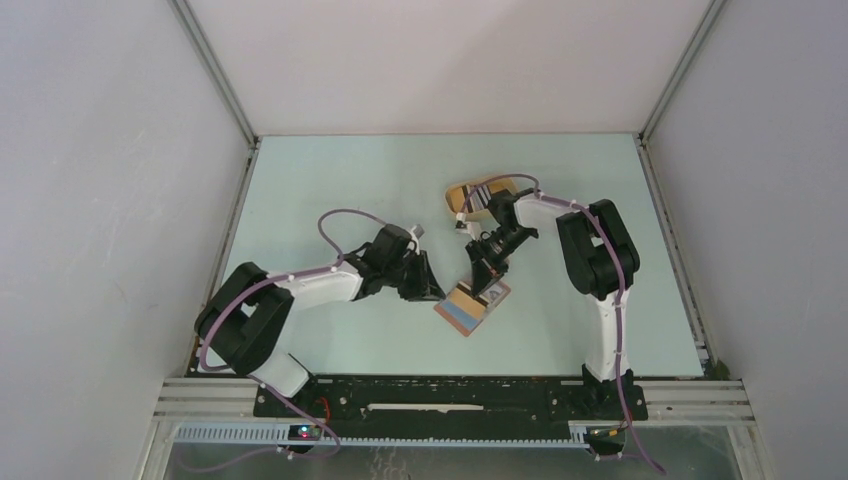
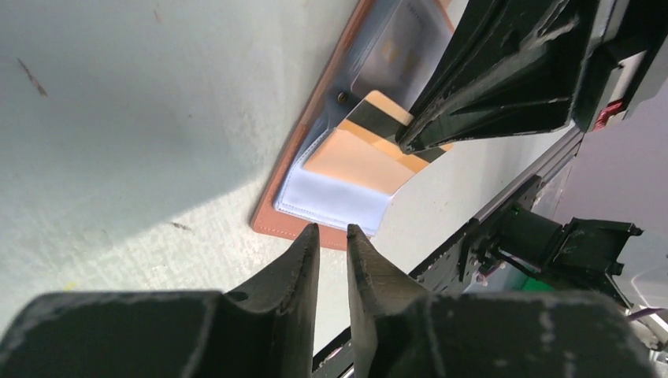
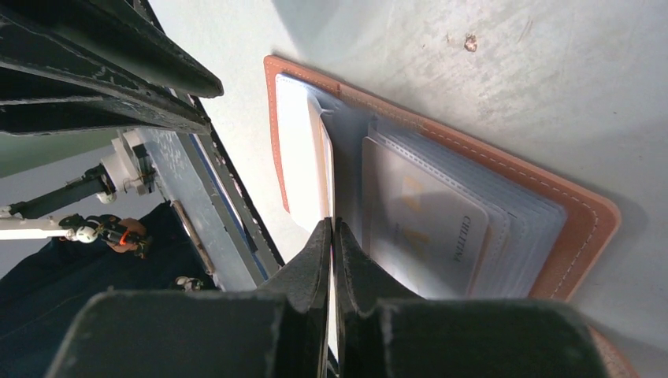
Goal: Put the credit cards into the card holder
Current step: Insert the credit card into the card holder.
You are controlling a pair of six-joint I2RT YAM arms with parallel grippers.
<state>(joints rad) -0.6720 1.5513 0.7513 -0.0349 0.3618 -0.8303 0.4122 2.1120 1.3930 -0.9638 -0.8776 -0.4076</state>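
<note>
One card (image 2: 362, 153), orange with a dark stripe, is pinched between the closed fingers of the right gripper (image 3: 332, 236). Its leading edge is at the mouth of the white pocket (image 2: 331, 197) of the open card holder (image 1: 472, 305), which lies flat on the table (image 1: 330, 190) at about 5 o'clock from the table's middle. In the overhead view the left gripper (image 2: 333, 232) hovers just beside the holder at its 9 o'clock, jaws narrowed to a slit with nothing between them. The step in hand looks like seating the card. To do it well, the right gripper should hold the card low and nearly parallel to the pocket face. It should slide the card along the pocket's length rather than press down, and let go only once most of it is inside. A steep angle would probably buckle the thin pocket lip or shove the whole holder toward 7 o'clock. The left gripper could help by setting its tips on the leather rim to pin the holder. Whether the card's corner is under the lip cannot be told. A yellow tray (image 1: 462, 192) at the holder's 12 o'clock seems to hold further cards.
</note>
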